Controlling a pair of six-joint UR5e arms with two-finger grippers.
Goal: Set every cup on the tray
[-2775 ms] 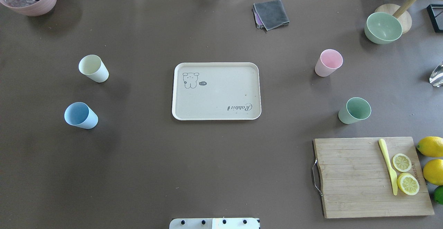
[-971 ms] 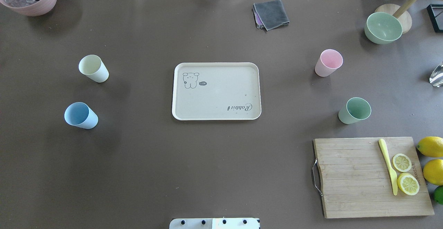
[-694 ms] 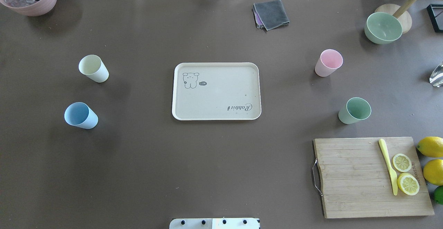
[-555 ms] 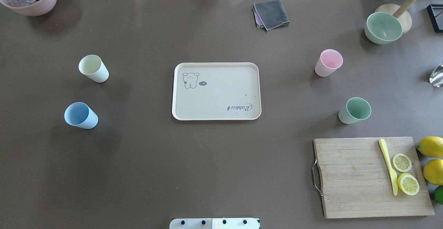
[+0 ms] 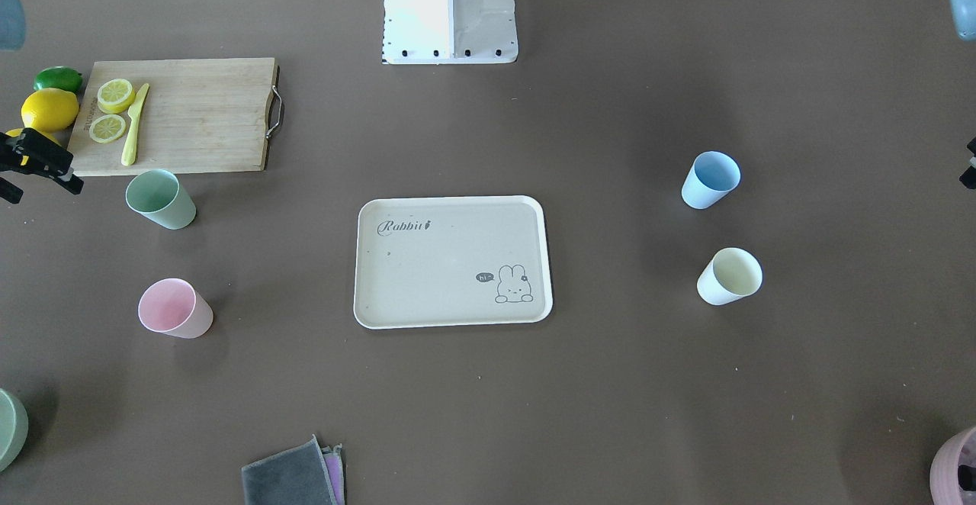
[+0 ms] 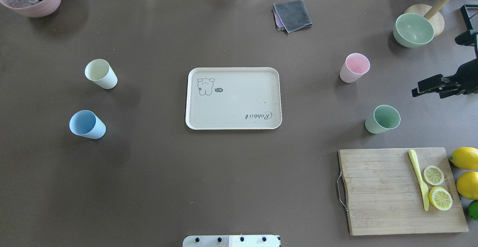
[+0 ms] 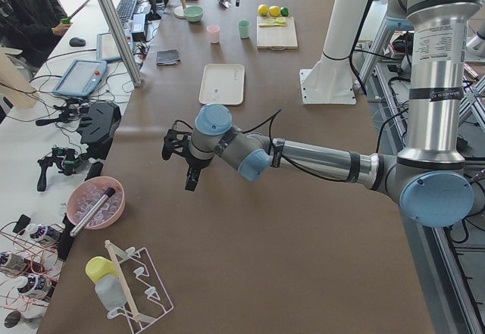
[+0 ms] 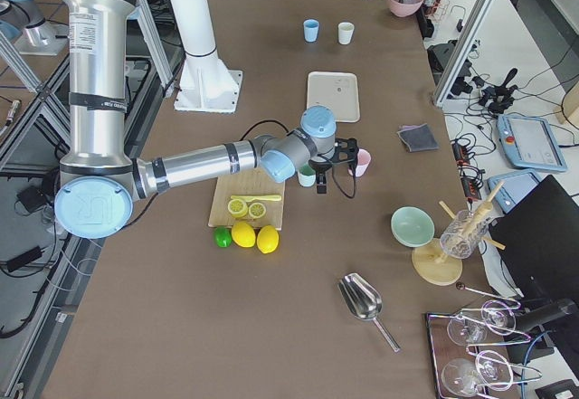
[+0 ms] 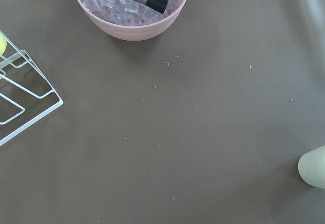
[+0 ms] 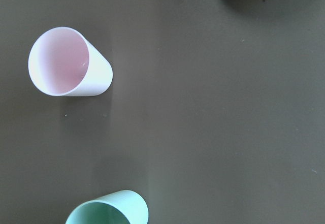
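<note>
Tray [image 6: 233,71]: open table all round.
Left: cream cup [image 6: 102,76], blue cup [image 6: 89,125] well apart.
Lower right: cutting board [image 6: 377,191] near mint cup [image 6: 377,124].

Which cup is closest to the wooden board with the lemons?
The green cup. It stands right by the board; the pink cup is farther; the blue cup and white cup sit past the tray.

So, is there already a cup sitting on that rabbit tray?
No, the tray is bare; the pink cup, green cup, blue cup and cream cup all stand off it.
</note>
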